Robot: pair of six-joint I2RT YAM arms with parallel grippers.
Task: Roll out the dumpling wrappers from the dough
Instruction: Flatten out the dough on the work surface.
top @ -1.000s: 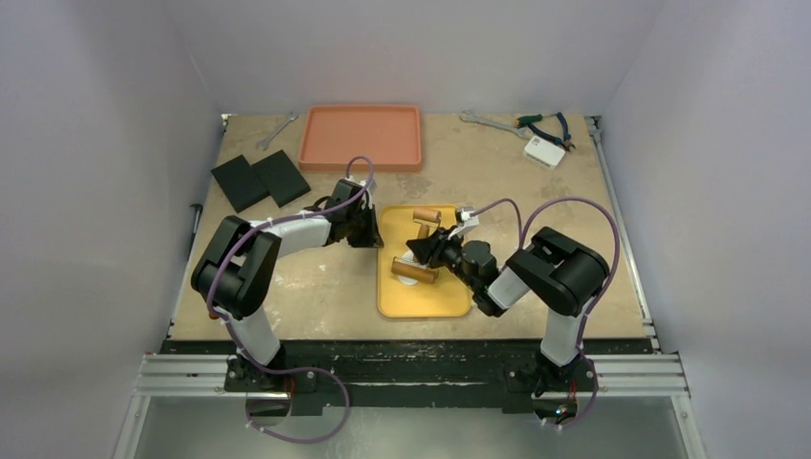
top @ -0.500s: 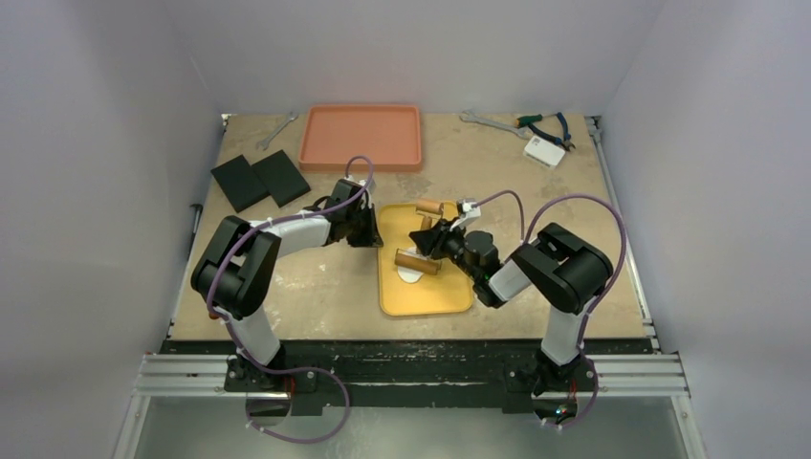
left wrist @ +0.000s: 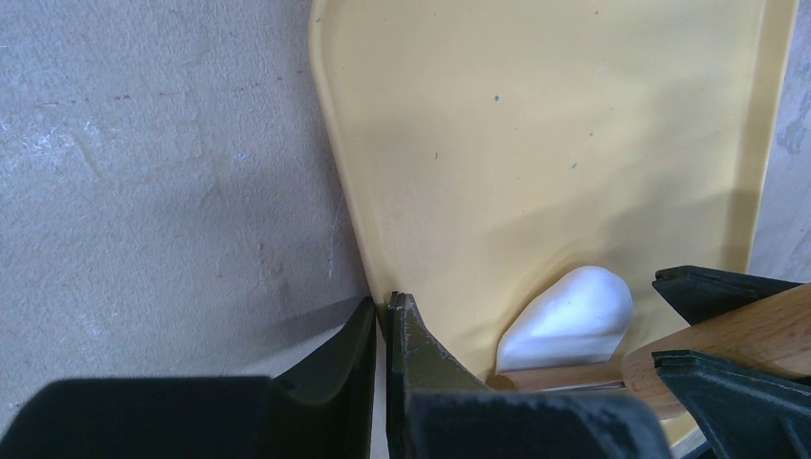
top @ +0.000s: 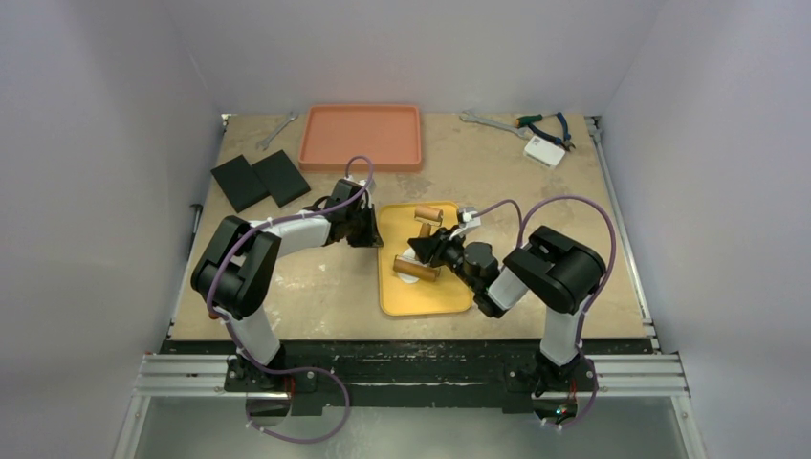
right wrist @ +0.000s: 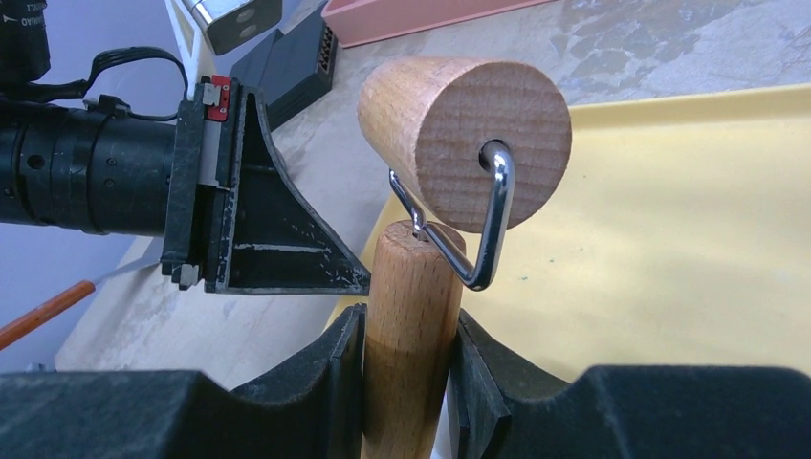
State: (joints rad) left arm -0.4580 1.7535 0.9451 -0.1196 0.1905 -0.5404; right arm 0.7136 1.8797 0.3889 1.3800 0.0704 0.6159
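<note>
Top external view: I see a beige worktop with a shallow yellow rectangular tray lying between my two arms. My right hand reaches over the middle of the tray and is clenched around the handle of a small wooden rolling pin with a bent wire bracket. My left hand sits at the tray's left rim.

In the left wrist view, the left hand's dark fingers are closed on the tray's thin rim. Their tips are right at the tray's edge. The dumpling wrapper, a smooth white piece of dough, lies on the tray floor near that left edge, partly hidden under the rolling pin.

In the right wrist view, the jaws squeeze the upright handle from both sides, with the pale round roller barrel just beyond.

At the far edge of the worktop sits a salmon-pink rectangular tray, with two black square pads to its left.
</note>
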